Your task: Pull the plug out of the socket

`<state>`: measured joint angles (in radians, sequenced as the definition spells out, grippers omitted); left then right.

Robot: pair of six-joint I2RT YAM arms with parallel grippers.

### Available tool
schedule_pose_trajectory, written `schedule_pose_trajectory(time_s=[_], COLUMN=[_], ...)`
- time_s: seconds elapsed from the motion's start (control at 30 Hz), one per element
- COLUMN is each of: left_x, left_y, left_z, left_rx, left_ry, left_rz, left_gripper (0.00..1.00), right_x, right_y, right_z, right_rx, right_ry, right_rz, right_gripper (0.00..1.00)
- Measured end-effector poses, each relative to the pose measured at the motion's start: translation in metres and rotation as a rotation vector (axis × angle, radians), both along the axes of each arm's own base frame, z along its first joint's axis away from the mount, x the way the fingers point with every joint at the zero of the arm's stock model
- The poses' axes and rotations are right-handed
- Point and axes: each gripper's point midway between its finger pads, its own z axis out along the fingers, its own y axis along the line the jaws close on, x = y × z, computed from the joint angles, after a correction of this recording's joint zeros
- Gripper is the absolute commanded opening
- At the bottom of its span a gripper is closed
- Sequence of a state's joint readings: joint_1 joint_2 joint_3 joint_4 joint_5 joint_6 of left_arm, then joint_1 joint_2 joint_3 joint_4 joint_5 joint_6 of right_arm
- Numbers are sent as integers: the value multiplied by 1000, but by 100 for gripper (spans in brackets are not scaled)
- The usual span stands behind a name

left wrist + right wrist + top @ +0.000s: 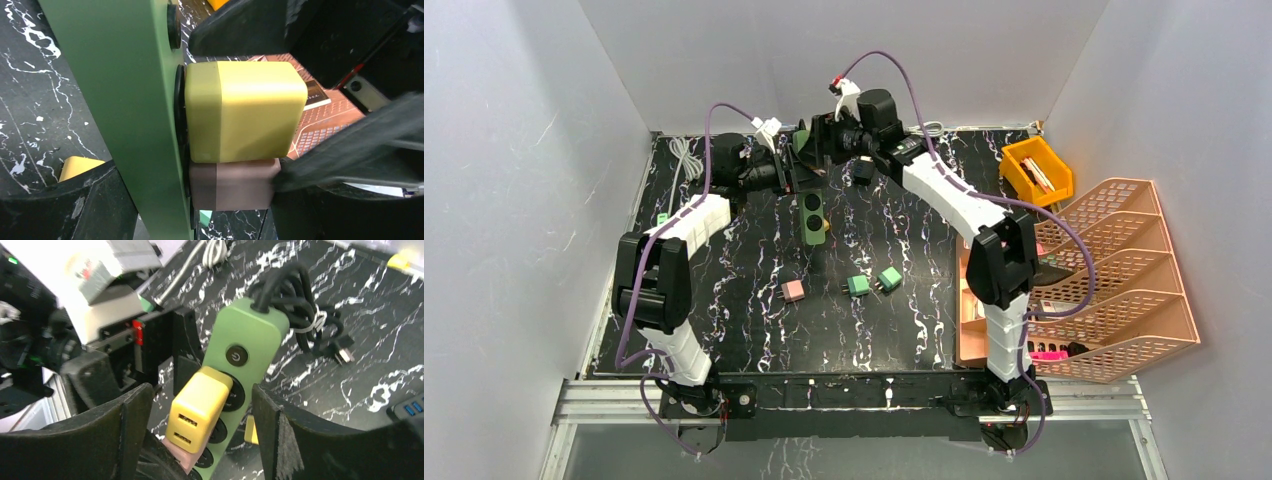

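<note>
The orange bin (1036,170) at the far right holds a few items too small to tell. The file rack (1124,280) along the right edge holds something pink and some dark bits. The green strip (812,215) is held up far and central above the tabletop (724,330), with the yellow plug (200,407) seated in it and a pink plug (232,182) touching its near side. The right hand (201,392) is spread, one finger either side of the yellow plug. The left hand (789,180) holds the strip. Three loose plugs (858,286) lie near centre, open tabletop around them.

Black marbled table (754,330) with three loose plugs (857,286), orange bin (1036,168)
</note>
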<state>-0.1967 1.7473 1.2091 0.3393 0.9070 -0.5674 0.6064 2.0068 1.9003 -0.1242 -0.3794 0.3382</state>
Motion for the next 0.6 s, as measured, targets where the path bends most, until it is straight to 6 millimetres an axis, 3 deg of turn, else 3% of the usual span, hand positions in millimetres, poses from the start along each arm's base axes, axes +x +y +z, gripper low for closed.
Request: schedule_pose_trajectory(time_s=[0.1,0.13,0.23,0.27,0.3,0.33,0.37,0.4,0.47,0.6], left_x=[1,1,4,5,6,7,7,7,7,5], left_y=[1,2,4,5,6,6,6,7,7,5], left_z=[-3,-4,-9,-10,-11,-12,-12,-12,-13,-9], left_rx=[12,15,33,38,44,47,49,51,54,30], left_ry=[3,6,14,18,16,14,13,13,17,7], left_rz=[7,13,36,45,53,54,56,58,60,43], left_gripper=[0,0,0,0,0,8,28,57,96,98], right_x=[1,3,2,1,1,1,1,1,2,3], right_y=[5,5,7,7,7,6,6,6,6,6], right_z=[-17,-21,-27,-27,-27,-28,-28,-28,-29,-29], right_rx=[-49,-62,-68,-70,-73,-78,-76,-77,-75,-66], right_ry=[41,47,70,78,81,86,92,94,101,118], right_rz=[1,0,6,-1,-2,-10,-13,-16,-22,-35], right_gripper=[62,52,7,0,0,0,0,0,0,0])
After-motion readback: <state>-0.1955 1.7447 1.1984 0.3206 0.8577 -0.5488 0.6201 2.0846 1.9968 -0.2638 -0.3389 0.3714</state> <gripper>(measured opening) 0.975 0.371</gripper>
